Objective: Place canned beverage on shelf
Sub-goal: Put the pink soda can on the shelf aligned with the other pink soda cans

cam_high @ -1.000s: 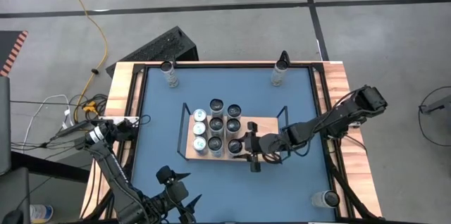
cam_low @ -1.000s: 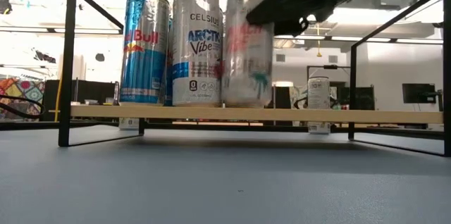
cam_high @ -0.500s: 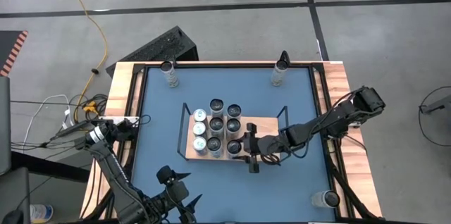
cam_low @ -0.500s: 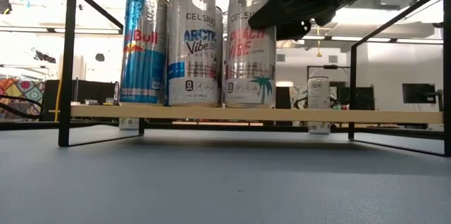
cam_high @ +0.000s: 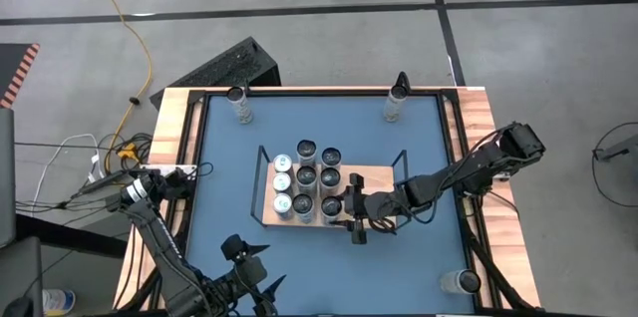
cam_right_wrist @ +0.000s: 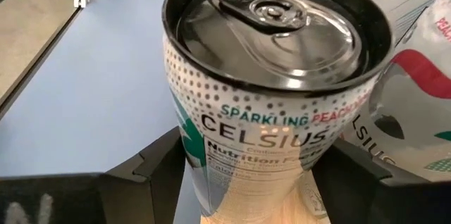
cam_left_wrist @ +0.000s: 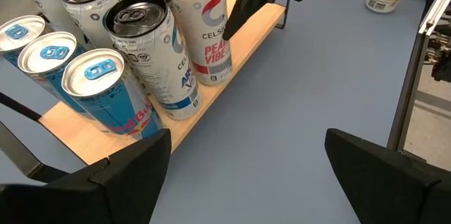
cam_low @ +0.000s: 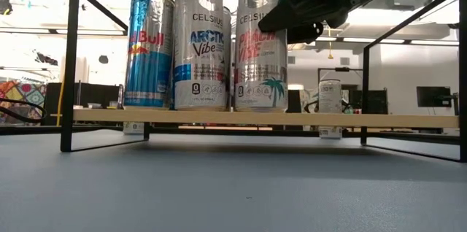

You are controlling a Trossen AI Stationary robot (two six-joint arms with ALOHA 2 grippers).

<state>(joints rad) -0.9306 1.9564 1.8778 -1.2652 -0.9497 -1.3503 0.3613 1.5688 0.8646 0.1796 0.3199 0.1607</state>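
The shelf [cam_high: 381, 179], a light-wood board in a black wire frame, stands mid-table. A silver Celsius Peach Vibe can [cam_low: 260, 42] stands upright on its base at the board's near edge, to the right of an Arctic Vibe can [cam_low: 202, 42]. My right gripper [cam_high: 345, 210] reaches in from the table's right, open. Its fingers [cam_right_wrist: 158, 171] stand on either side of the can's upper part [cam_right_wrist: 271, 76], close to it. My left gripper [cam_left_wrist: 246, 182] hovers open over the near left of the table, facing the shelf.
Several other cans, Red Bull [cam_low: 149, 49] among them, fill the shelf's left half; its right half [cam_left_wrist: 257, 23] is bare board. Black end rails [cam_low: 71, 64] rise at both ends. Single containers stand near the table's corners [cam_high: 237, 104], [cam_high: 396, 99], [cam_high: 461, 280].
The Peach Vibe can, tilted and partly covered by my right gripper a second ago, now stands upright on the board beside the Arctic Vibe can. In the low view the gripper's finger still overlaps the upper right of the can's face.
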